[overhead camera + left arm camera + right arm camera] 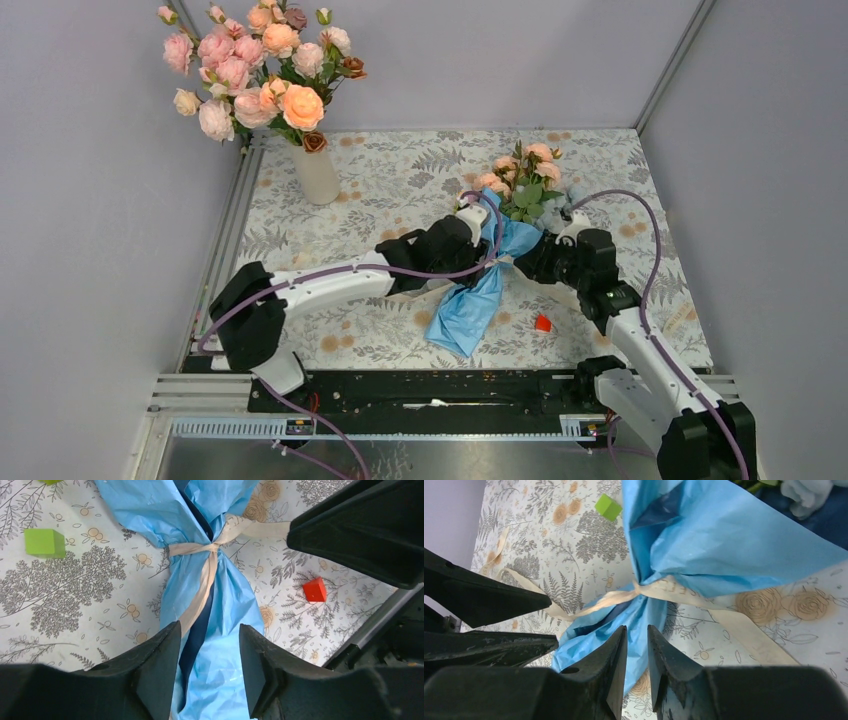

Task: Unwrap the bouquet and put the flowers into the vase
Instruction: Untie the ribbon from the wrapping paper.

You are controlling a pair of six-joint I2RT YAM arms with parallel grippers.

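Nearest the arm bases, the twisted tail of the bouquet [468,310] lies flat on the patterned table [400,170], with a red block [542,322] near it on your right side. The paper is crinkled, light blue outside with dark navy showing in the folds, and it is pinched to a narrow waist by a cream ribbon [210,555] that is knotted, so the unwrapping is not yet done. Your left gripper [210,630] hangs over the tail with its fingers well apart and nothing between them. Your right gripper [637,630] hovers beside the waist with only a slim gap between its fingers, and I see no ribbon or paper caught there. To do this step well, go for a loose ribbon end, not the paper: one end trails along the tail under your left fingers, and another lies on the table near your right. Pinch one end close to the knot and pull it away along the table, while the other arm pins the paper so the bundle does not slide. A green block [45,542] lies well clear on the left. Beyond the waist the paper fans open around the flowers [525,175], peach-pink roses on green stems. Farthest off, at the far left, stands the off-white vase [318,172], upright and already full of pink blooms, so room for more stems looks tight.
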